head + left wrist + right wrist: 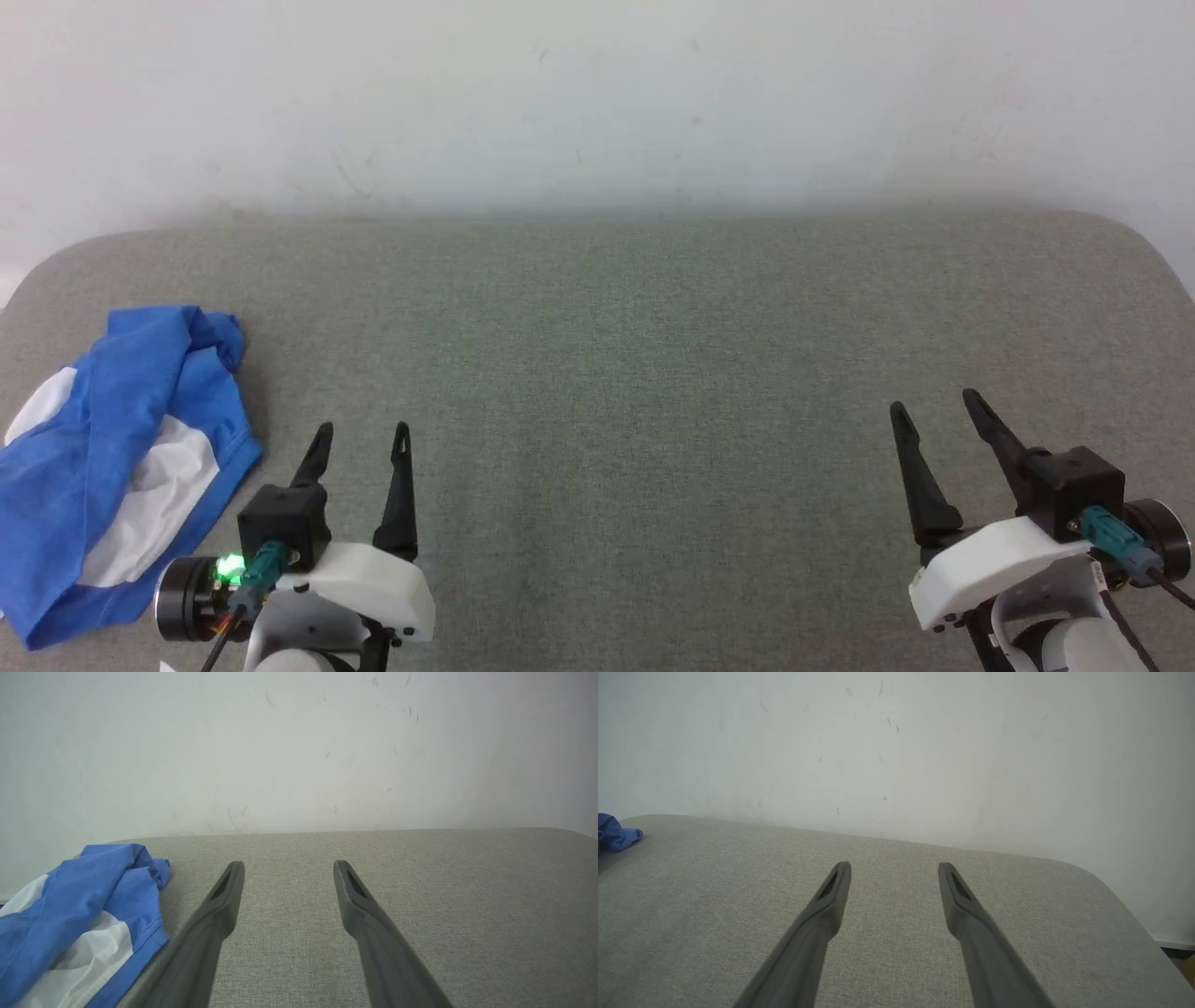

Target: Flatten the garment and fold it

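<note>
Grey fabric covers the table point(616, 355) before a white wall point(597, 93), and the garment point(112, 420) lies crumpled at its left edge, not yet flattened or folded, while the left gripper point(362, 429) and the right gripper point(934, 401) both stand wide and hold nothing.
</note>
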Motion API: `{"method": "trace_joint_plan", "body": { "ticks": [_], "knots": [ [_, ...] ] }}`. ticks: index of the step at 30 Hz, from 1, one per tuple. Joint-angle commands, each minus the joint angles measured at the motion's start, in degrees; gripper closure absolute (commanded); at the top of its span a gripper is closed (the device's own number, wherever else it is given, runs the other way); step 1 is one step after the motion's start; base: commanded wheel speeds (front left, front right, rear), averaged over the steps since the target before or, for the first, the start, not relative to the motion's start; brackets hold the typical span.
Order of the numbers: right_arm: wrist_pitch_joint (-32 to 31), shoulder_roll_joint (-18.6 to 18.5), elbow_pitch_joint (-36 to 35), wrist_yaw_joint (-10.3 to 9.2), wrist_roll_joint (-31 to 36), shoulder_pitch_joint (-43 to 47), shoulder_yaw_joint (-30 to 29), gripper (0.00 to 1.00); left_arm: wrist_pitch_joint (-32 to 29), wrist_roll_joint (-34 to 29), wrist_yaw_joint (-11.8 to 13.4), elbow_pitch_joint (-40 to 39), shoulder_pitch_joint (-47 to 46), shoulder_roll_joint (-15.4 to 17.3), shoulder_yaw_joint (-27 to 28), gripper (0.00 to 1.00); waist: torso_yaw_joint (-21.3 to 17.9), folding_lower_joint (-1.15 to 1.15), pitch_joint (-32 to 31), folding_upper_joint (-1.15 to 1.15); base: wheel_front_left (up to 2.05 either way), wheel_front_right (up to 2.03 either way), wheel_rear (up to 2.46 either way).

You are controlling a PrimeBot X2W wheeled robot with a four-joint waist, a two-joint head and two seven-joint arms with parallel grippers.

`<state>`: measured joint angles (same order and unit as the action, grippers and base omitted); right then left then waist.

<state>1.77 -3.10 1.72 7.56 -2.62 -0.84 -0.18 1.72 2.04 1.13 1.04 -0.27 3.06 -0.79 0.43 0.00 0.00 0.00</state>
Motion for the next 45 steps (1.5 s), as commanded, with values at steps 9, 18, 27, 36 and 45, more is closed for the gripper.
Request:
{"method": "trace_joint_plan", "body": {
  "ticks": [9,18,27,36,45],
  "knots": [
    [1.5,0.1,1.0,-0.02,-1.8,0.4,-0.4,0.0,1.5,1.1,1.0,0.5,0.2,0.0,0.1,0.0,1.6,0.0,0.0,0.0,0.0,0.0,0.0],
    [2.6,0.1,1.6,-0.02,-3.1,0.6,-0.3,0.0,2.6,1.8,1.5,0.7,0.6,-0.1,0.4,0.0,4.5,0.0,-0.1,0.0,0.0,0.0,0.0],
    [3.7,0.1,2.2,-0.03,-4.4,0.8,0.0,0.0,3.7,2.7,2.2,0.8,1.1,-0.1,0.5,0.0,8.0,0.0,-0.2,0.0,0.0,0.0,0.0],
    [4.7,0.1,3.1,-0.03,-5.6,0.9,0.6,0.0,4.8,3.7,2.8,1.0,1.5,-0.1,0.4,0.0,11.6,0.0,-0.2,0.0,0.0,0.0,0.0],
    [5.8,0.1,3.9,-0.04,-6.6,0.9,1.0,0.0,5.9,4.6,3.5,1.2,2.0,-0.1,0.3,0.0,14.6,0.0,0.0,0.0,0.0,0.0,0.0]
  ]
}}
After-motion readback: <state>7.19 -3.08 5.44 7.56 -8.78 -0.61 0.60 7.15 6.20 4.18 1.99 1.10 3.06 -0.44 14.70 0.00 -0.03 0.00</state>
